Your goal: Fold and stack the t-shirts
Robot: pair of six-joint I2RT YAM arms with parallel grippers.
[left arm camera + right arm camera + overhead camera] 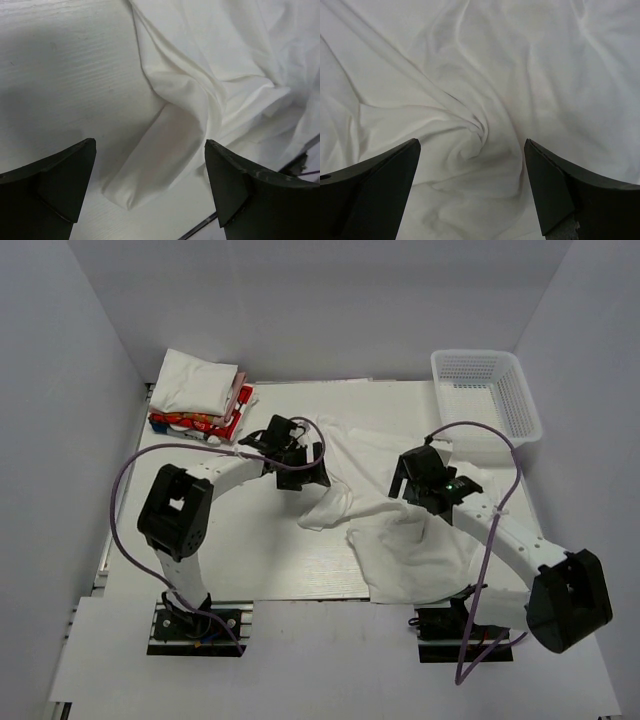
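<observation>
One loose white t-shirt (pixel 400 540), crumpled, centre-right of the counter (pixel 250 550); folded t-shirt stack (pixel 200 390) at its far-left corner. Left gripper (pixel 150 192): jaws wide, empty, above the shirt's sleeve edge. Right gripper (pixel 472 187): jaws wide, empty, above bunched cloth.

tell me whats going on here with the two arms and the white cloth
Two robot arms are working on folding t-shirts. A crumpled white t-shirt lies on the table. The left gripper and the right gripper both stand open over it, holding nothing. A stack of folded shirts sits far left, a mesh basket far right.
</observation>
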